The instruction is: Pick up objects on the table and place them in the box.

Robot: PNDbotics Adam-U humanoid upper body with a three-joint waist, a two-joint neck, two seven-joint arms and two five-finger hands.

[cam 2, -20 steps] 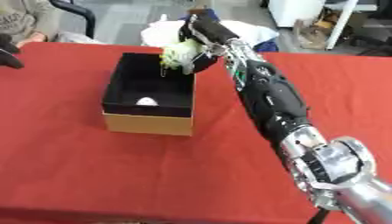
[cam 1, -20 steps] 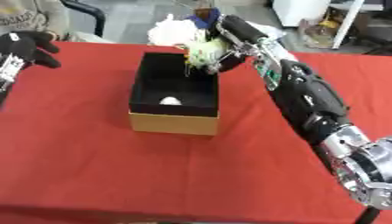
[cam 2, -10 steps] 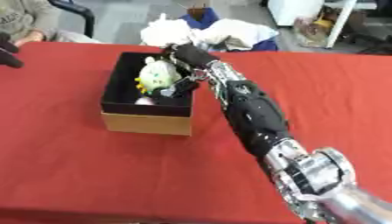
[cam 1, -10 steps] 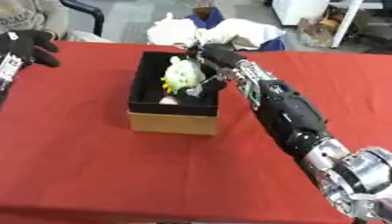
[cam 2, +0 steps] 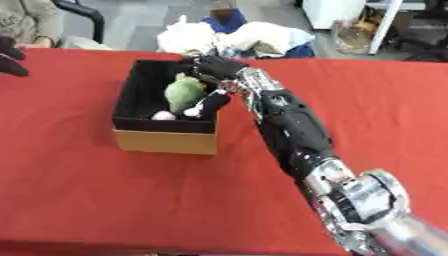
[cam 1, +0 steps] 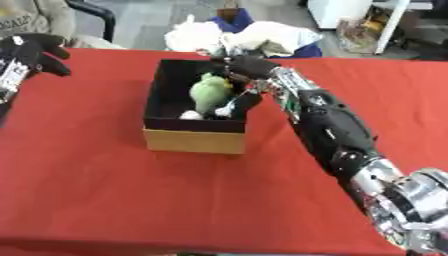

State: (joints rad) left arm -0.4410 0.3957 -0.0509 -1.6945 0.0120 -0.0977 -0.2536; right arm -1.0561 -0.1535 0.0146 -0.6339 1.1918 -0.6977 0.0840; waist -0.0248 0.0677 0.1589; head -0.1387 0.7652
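Reaching over the far right rim of the box (cam 1: pixel 194 140), the right robot hand (cam 2: pixel 210 67) is open and has let go of a green soft toy (cam 1: pixel 209 92), which rests inside the box beside a small white object (cam 1: pixel 190 115) on the dark floor. The box stands on the red bench (cam 1: pixel 131 195) toward its far left, nearer the far edge than the near one. Only the left eye view shows the left robot hand (cam 1: pixel 33 47) whole, at the bench's far left corner, fingers spread and holding nothing; the right eye view catches just a black sliver of it at the left edge.
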